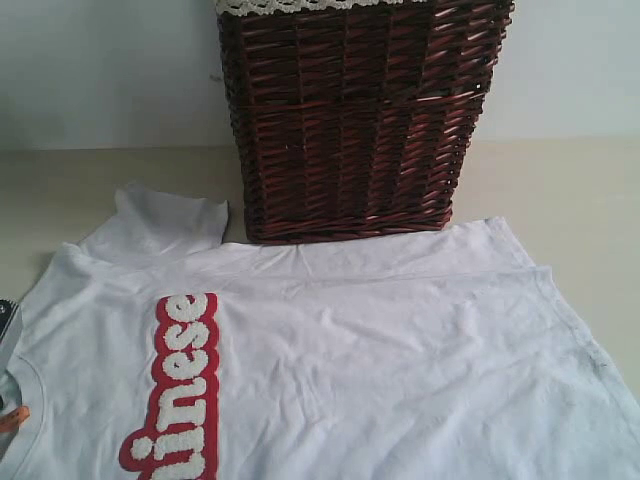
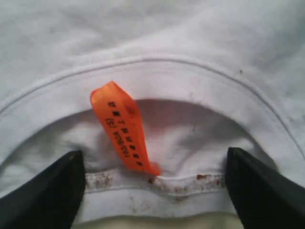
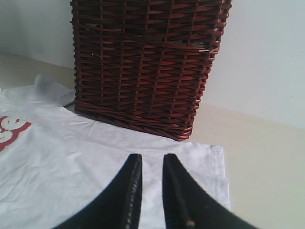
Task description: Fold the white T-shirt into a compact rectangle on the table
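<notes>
Lying flat but wrinkled on the table (image 1: 560, 190), the white T-shirt (image 1: 380, 340) is not yet folded — the first grasp looks pending. Its collar (image 2: 157, 71) sits between the wide-open, empty jaws of the left gripper (image 2: 155, 152), which should drop and pinch it; the right gripper (image 3: 152, 156), nearly closed on nothing, hangs over the cloth.

The basket (image 1: 355, 120) stands at the far edge of the shirt (image 1: 400, 350), blocking the middle. Bare table (image 1: 570, 190) lies open on both sides of it, back to the wall (image 1: 100, 70).
</notes>
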Controlling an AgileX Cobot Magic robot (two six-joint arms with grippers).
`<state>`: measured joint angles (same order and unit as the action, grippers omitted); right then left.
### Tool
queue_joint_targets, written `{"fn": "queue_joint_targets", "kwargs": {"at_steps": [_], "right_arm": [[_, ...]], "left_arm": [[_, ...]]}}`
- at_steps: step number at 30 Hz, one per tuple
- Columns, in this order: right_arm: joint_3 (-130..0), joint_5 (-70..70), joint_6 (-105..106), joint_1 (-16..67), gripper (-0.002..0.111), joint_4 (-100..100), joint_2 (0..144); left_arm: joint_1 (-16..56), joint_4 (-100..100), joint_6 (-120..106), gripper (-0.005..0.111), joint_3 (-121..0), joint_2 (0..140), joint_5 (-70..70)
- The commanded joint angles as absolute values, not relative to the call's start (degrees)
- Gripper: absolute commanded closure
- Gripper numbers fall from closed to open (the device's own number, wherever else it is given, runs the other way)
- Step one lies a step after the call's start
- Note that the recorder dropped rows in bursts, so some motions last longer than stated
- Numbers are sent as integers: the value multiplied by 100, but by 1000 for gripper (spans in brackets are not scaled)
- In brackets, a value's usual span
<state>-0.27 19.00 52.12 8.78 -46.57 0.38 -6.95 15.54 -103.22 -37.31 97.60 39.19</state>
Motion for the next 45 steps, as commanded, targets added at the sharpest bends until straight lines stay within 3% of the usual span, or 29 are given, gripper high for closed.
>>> {"fn": "queue_joint_targets", "kwargs": {"at_steps": [1,10,45], "right_arm": [[0,1892,5227,886,91,-4634,0],[0,1892,5227,886,91,-4645,0],[0,1892,5215,886,91,-4645,0]], "left_arm": [[-680,1630,-10306,28,-3686,9905,3951],[-680,1714,-10162,15,-3686,9905,3983],[-680,1714,-10177,15,-3686,9905,4004]]}}
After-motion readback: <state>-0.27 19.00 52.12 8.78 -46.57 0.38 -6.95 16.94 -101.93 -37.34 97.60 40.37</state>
